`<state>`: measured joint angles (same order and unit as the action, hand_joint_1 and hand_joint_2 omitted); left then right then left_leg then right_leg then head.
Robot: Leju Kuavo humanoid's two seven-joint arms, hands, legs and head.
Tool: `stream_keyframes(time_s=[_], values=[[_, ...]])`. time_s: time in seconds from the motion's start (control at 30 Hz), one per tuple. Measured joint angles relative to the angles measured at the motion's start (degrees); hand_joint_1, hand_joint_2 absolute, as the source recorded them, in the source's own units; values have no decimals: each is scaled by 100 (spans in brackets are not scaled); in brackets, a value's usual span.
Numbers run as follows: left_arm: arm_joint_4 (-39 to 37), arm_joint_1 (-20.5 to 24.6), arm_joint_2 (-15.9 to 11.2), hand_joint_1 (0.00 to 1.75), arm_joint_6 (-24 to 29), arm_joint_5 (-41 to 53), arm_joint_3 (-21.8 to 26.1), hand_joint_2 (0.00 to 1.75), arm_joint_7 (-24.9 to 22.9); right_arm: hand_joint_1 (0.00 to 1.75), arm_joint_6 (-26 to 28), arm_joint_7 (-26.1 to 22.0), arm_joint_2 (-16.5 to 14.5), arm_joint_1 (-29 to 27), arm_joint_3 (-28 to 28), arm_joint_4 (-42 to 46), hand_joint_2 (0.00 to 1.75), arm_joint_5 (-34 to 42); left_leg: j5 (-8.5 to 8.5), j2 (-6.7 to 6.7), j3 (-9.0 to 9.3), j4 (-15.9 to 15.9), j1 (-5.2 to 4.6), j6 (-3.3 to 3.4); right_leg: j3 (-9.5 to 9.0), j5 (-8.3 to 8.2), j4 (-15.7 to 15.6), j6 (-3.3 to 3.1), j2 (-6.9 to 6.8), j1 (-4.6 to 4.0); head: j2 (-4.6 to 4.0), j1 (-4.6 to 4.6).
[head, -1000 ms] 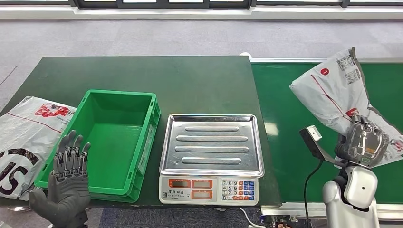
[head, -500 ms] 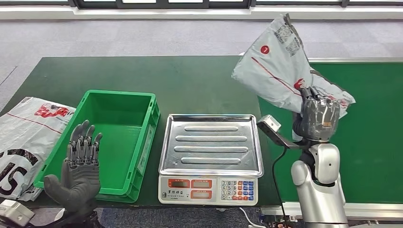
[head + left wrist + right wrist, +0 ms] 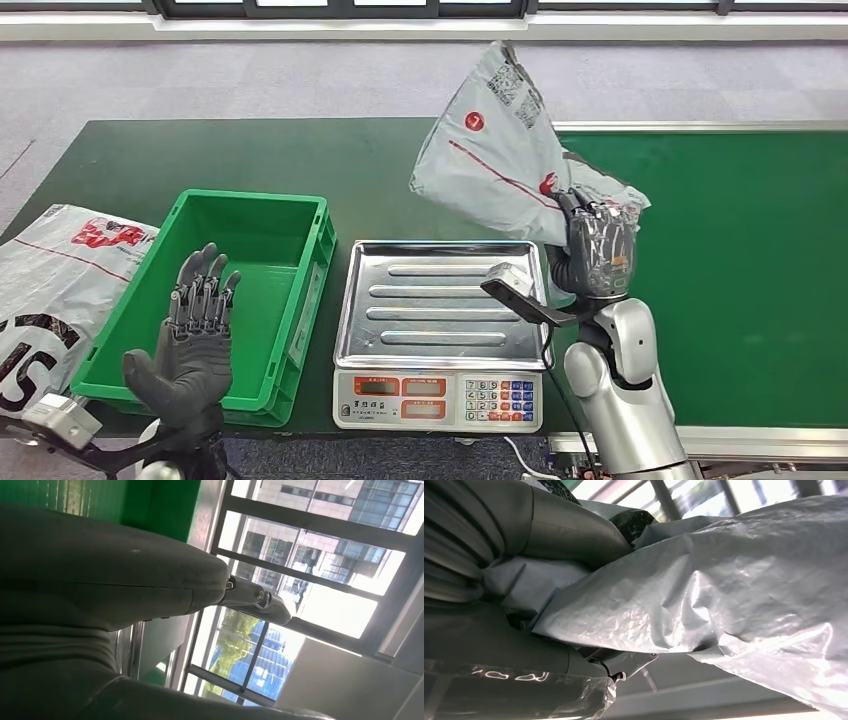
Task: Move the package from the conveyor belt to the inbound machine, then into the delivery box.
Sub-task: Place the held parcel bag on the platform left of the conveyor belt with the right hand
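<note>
Even daylight is filling the head view, keeping it sharp, with soft glare showing on the metal scale tray [image 3: 445, 300]. In the left wrist view, bright windows [image 3: 320, 575] are blowing out, leaving the left hand [image 3: 100, 595] dim and blurred.

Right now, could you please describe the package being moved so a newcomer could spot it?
Start at the scale in the table's middle. Above its far right corner, the right hand holds up a grey bag. The other bag lies flat beside the green bin.

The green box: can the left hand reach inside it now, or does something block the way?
Probably yes. The left hand is open, holds nothing, and hovers by the near rim of the green box, whose top is open. Nothing lies between them. The right hand grips the package far off, above the scale tray.
</note>
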<state>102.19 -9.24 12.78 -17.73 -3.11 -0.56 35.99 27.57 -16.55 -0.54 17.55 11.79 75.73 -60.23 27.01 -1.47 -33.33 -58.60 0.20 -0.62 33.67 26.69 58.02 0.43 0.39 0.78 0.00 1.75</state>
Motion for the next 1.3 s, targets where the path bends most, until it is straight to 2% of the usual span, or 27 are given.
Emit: stream_keyframes(time_s=[0.13,0.37,0.53,0.73,1.0,1.03,1.07,1.1,1.17,1.23,1.3], values=[[-101,90,-25,0,15,-23,-26,0,15,175,-64,-107,-110,185,271,-442,175,208,-3,0,0,0,3,-5,1,-1,1,-1,1,-4,0,-1],[-408,312,-70,0,28,-95,-60,0,115,175,225,-628,-403,823,471,-1842,175,570,-7,0,1,0,4,-9,1,-5,3,-6,2,-5,0,0],[-588,422,-88,0,26,-98,-130,0,154,175,321,-668,-636,1232,585,-2598,175,529,-7,-1,1,-1,5,-9,3,-5,4,-6,3,-5,0,0],[-736,532,-92,0,-10,-98,-186,0,158,175,336,-648,-827,1394,652,-3061,175,529,-6,-2,-1,0,5,-9,4,-4,4,-7,3,-5,0,0],[-792,548,-93,0,-26,-103,-202,0,131,175,53,-737,-1011,1409,733,-3278,175,576,-6,1,-1,0,5,-10,6,-4,4,-7,2,-6,0,0],[-792,548,-93,0,-20,-106,-202,0,123,166,-30,-723,-1037,1407,762,-3287,175,581,-6,2,-1,0,5,-10,7,-4,4,-7,3,-6,1,0],[-790,548,-93,0,-9,-109,-202,0,113,138,-150,-685,-1062,1404,795,-3293,175,586,-6,3,-1,0,5,-10,7,-4,4,-7,3,-6,1,0],[-784,546,-93,0,5,-111,-201,0,102,110,-320,-616,-1085,1396,839,-3296,175,597,-6,3,-1,0,6,-10,7,-4,4,-7,3,-7,1,0],[-760,540,-93,0,34,-113,-198,0,82,33,-750,-448,-1120,1353,956,-3287,175,649,-6,3,-1,0,9,-10,7,-4,4,-7,3,-9,0,0],[-721,528,-93,0,44,-113,-192,0,68,2,-1138,-350,-1138,1261,1082,-3238,175,765,-6,2,-2,0,10,-10,7,-4,4,-7,3,-11,0,-1],[-674,499,-92,0,46,-110,-187,0,59,0,-1389,-299,-1139,1151,1182,-3134,175,928,-6,0,-3,0,11,-10,7,-3,4,-8,3,-11,0,-1]])
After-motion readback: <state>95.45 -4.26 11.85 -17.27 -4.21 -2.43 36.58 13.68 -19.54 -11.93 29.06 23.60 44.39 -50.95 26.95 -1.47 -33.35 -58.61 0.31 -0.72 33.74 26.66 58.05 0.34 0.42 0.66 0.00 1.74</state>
